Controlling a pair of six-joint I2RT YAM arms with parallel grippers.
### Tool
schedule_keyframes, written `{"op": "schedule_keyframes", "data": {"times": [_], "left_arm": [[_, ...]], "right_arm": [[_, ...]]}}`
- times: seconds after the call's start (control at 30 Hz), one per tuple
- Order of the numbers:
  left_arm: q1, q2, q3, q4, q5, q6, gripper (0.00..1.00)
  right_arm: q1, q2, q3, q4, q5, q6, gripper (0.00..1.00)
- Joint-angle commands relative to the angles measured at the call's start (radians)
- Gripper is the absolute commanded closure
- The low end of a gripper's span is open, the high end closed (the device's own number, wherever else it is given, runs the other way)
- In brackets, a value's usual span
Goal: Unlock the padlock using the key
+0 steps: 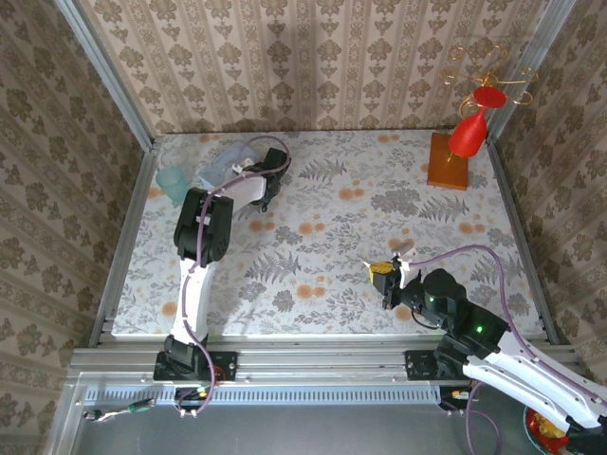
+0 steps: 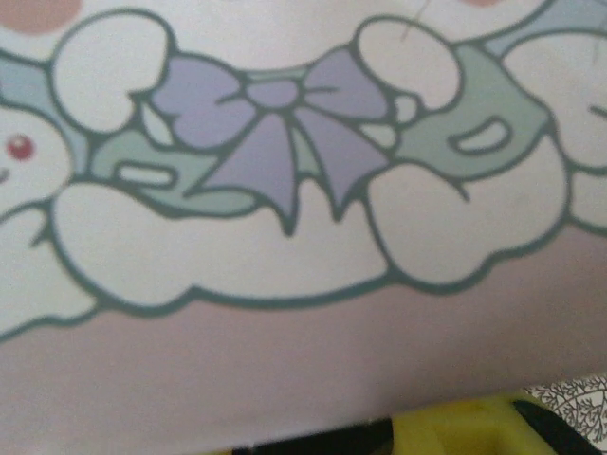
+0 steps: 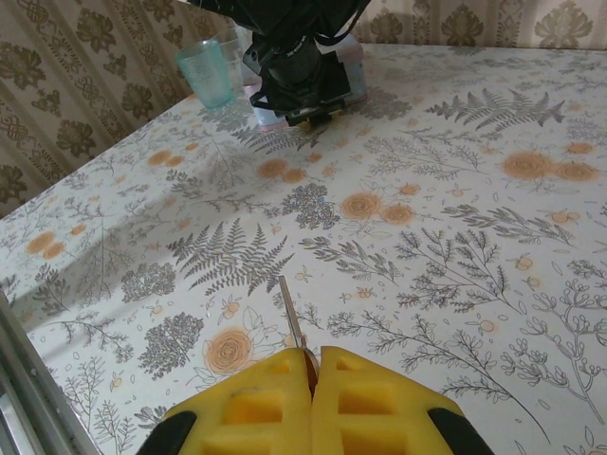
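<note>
From the right claw (image 3: 310, 358) juts a thin key (image 3: 291, 317).

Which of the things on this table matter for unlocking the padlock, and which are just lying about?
For the job: key, pinched in the right gripper.
Seemingly lying about: cup, red ornament on its wooden stand.
</note>
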Motion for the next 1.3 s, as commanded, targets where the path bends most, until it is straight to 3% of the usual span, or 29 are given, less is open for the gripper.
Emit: {"op": "schedule_keyframes", "data": {"times": [0.0, 0.2, 0.53, 0.63, 1.0, 1.17, 1.27], "left_arm": [[-0.004, -0.023, -0.052, 0.051, 0.023, 0.009, 0.74], [-0.070, -0.123, -0.170, 0.112, 0.032, 0.072, 0.80], [-0.194, -0.341, -0.519, 0.314, 0.101, 0.179, 0.83], [-0.244, -0.393, -0.578, 0.307, 0.116, 0.211, 0.84], [-0.446, -0.538, -0.771, 0.264, 0.173, 0.223, 0.84], [-0.491, -0.590, -0.842, 0.301, 0.250, 0.185, 0.80], [-0.512, -0.642, -0.870, 0.312, 0.230, 0.210, 0.72]], "right_arm": [[-0.004, -0.012, -0.015, 0.022, -0.008, -0.007, 1.00], [-0.005, -0.012, -0.017, 0.017, 0.015, -0.007, 1.00], [-0.006, 0.035, -0.033, 0.034, 0.006, 0.042, 1.00], [-0.006, 0.042, -0.033, 0.009, 0.010, 0.069, 1.00], [-0.006, 0.053, -0.123, 0.069, -0.042, 0.392, 1.00], [-0.006, 0.080, -0.140, 0.105, -0.045, 0.440, 1.00], [-0.006, 0.103, -0.118, 0.125, -0.053, 0.441, 1.00]]}}
